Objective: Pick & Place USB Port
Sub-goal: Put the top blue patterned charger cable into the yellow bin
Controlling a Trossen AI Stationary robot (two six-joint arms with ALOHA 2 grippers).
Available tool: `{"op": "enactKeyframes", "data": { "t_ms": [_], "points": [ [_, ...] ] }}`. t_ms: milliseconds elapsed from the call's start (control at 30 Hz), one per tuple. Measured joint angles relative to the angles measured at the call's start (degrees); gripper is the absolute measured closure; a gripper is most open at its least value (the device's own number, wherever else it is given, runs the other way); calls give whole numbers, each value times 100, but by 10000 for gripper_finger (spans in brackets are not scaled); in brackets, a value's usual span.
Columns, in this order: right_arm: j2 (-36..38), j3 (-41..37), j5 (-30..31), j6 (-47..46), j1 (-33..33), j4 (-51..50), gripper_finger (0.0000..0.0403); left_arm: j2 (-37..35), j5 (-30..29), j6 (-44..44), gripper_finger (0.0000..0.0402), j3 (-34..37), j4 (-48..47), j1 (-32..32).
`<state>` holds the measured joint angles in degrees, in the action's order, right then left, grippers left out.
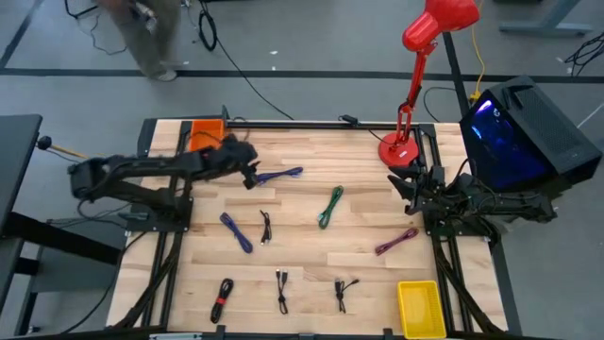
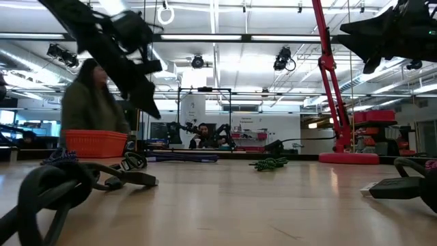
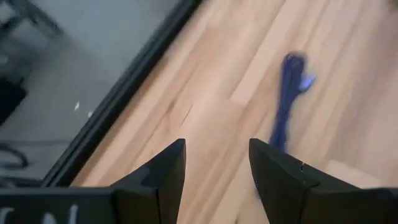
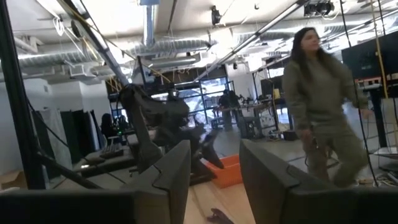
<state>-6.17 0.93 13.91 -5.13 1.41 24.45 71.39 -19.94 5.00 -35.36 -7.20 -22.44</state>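
Observation:
Several coiled USB cables lie flat on the wooden table: a blue one (image 1: 279, 176), a green one (image 1: 330, 206), another blue one (image 1: 236, 232), a purple one (image 1: 396, 242) and small black ones along the near edge (image 1: 281, 288). My left gripper (image 1: 253, 175) is open and empty. It hovers above the table just left of the far blue cable (image 3: 286, 102), which lies beyond its fingertips (image 3: 214, 146) in the left wrist view. My right gripper (image 1: 408, 184) is open and raised at the table's right side, pointing level across the table (image 4: 214, 149).
An orange basket (image 1: 206, 132) stands at the far left corner and a yellow bin (image 1: 420, 307) at the near right corner. A red desk lamp (image 1: 401, 146) stands at the far right. A person (image 4: 320, 106) walks beyond the far edge.

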Motion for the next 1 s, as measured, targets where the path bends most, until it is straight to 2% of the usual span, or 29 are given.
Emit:
{"op": "enactKeyframes", "data": {
  "t_ms": [133,367,433,700,1000],
  "points": [
    [0,0,0,4,0,2,262,797,371,16,220,-263,54,-114],
    [2,0,-295,109,-2,58,262,1842,481,167,220,-670,125,-114],
    [2,0,-293,111,0,61,262,2009,774,168,220,-783,126,-113],
    [2,0,-232,166,0,59,262,2219,1360,170,220,-1080,-382,-109],
    [2,0,-233,262,0,59,262,2217,1339,210,220,-1123,-603,-124]
  ]
}}
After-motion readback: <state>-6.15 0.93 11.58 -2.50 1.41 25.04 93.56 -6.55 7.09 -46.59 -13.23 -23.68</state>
